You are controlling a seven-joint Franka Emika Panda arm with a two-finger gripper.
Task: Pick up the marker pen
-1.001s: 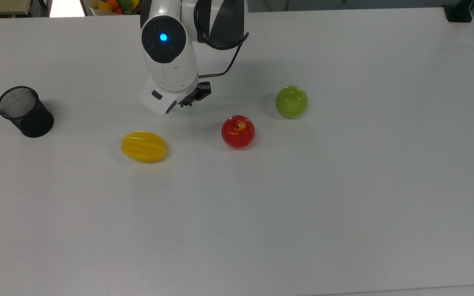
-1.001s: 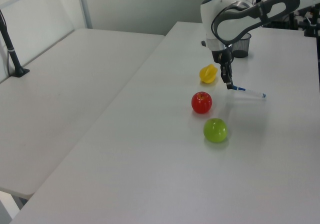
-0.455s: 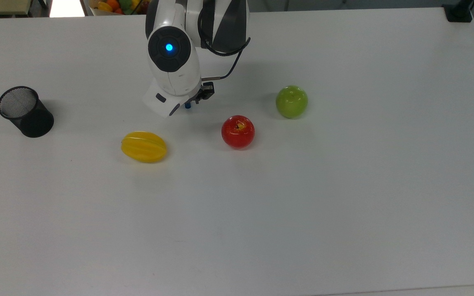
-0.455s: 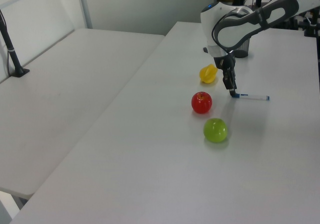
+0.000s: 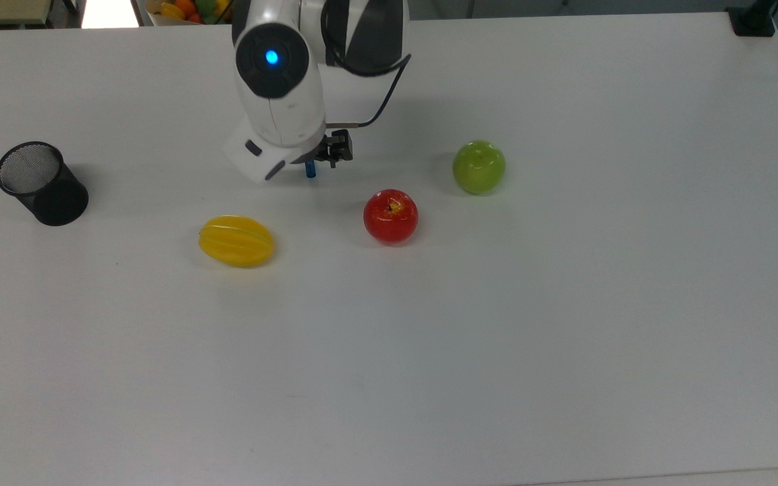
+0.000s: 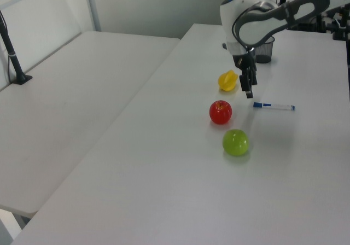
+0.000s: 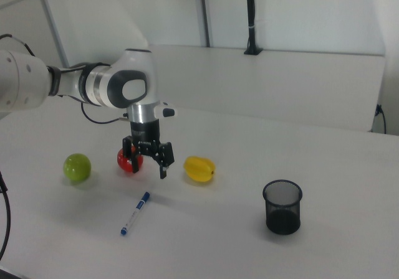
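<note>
Hovering gripper (image 7: 147,160) with fingers spread, empty, now raised off marker pen (image 7: 135,213). Pen flat on table (image 5: 564,337), settled from tilt a second ago. Grab missed; redo needed.

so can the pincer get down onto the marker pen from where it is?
Probably yes. The pincer hangs open just above the marker pen, which lies flat on bare table, apart from the red apple.

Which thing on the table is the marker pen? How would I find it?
Start at the white table and find the robot's tool hanging open above it. The marker pen lies flat on the table just below, near the red apple. It is the only long thin thing: white with a blue cap, while its neighbours are round fruit.
</note>
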